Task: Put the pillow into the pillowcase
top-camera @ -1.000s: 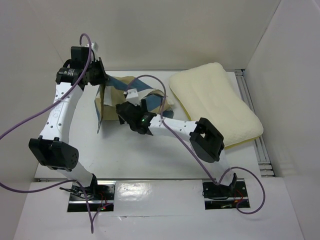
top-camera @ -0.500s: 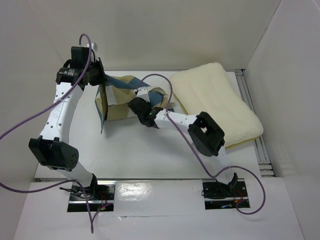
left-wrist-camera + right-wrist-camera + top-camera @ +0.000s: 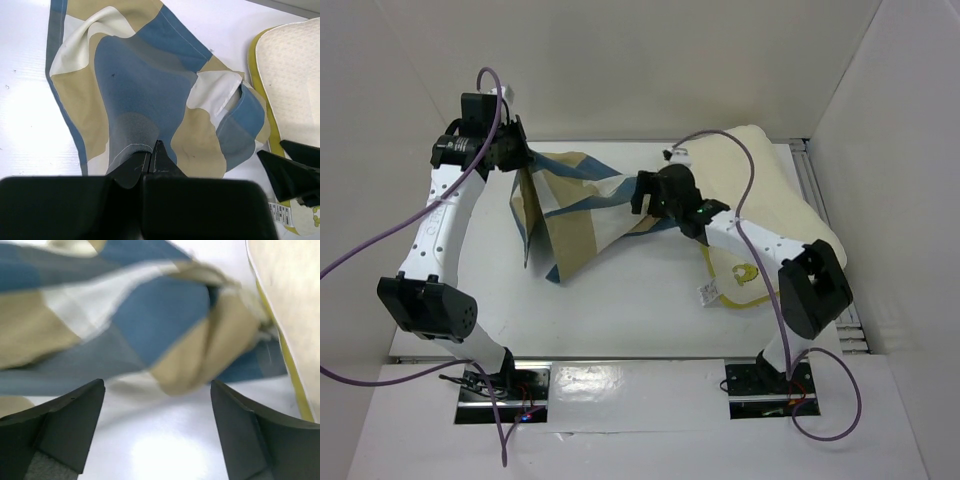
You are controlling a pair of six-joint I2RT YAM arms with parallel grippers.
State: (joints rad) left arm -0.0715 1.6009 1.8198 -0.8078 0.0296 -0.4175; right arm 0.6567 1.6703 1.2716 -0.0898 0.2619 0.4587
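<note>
Right now the left gripper (image 3: 152,150) has its jaws pinched together on a fold of the pillowcase (image 3: 570,215). It holds that end up at the far left of the table (image 3: 620,320), so the checked cloth drapes down and trails off to the right. The right gripper (image 3: 157,422) hangs low in front of the cloth's bunched right end, jaws wide apart with nothing between them. The pillow (image 3: 765,160) lies flat along the right side, just beside that bunched end, with the right arm crossing over it; none of it is inside the sack yet. The step in hand looks like finding the mouth. The right fingers should take a single layer at the hem, not the whole bunch, then draw away from the left grip so the opening spreads toward the pillow. Catching both layers would seal it. The tabletop is smooth and white, white walls (image 3: 650,70) close in on three sides, and a metal rail (image 3: 848,300) runs down the right edge
</note>
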